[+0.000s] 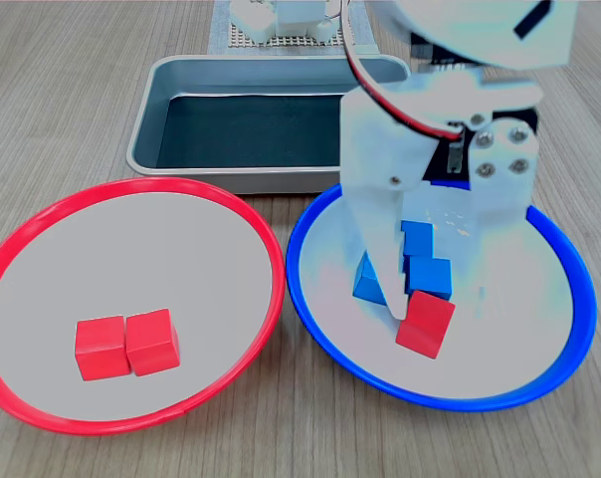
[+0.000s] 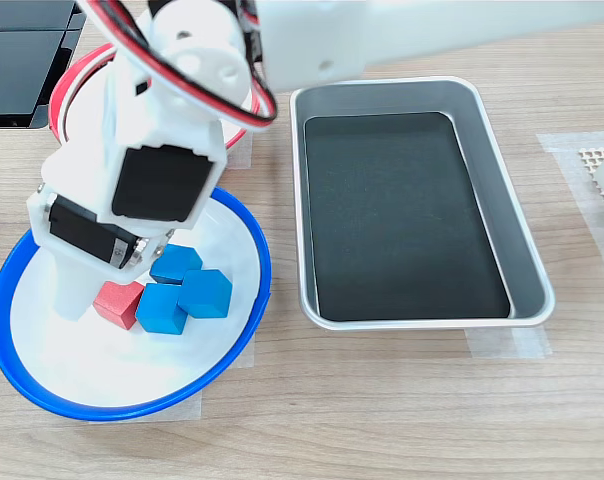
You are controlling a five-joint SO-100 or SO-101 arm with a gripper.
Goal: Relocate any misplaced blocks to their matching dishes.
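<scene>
Right now the red cube (image 1: 426, 323) is sitting where it doesn't belong, in the blue-rimmed plate (image 1: 559, 383), touching the cluster of three blue cubes (image 1: 427, 274) there. The gripper (image 1: 405, 299) is reaching down into that plate with one white finger planted just beside the red cube; I cannot tell whether the claw is spread or closing, since the arm's body is blocking the other finger in both exterior views. Over on the first exterior view's left, the red-rimmed plate (image 1: 22, 398) is holding two red cubes (image 1: 126, 345) side by side, with no blue one showing among them. So I'm judging that the red cube's move is what is left. Behind, the silver tray (image 1: 151, 129) is lying empty.
</scene>
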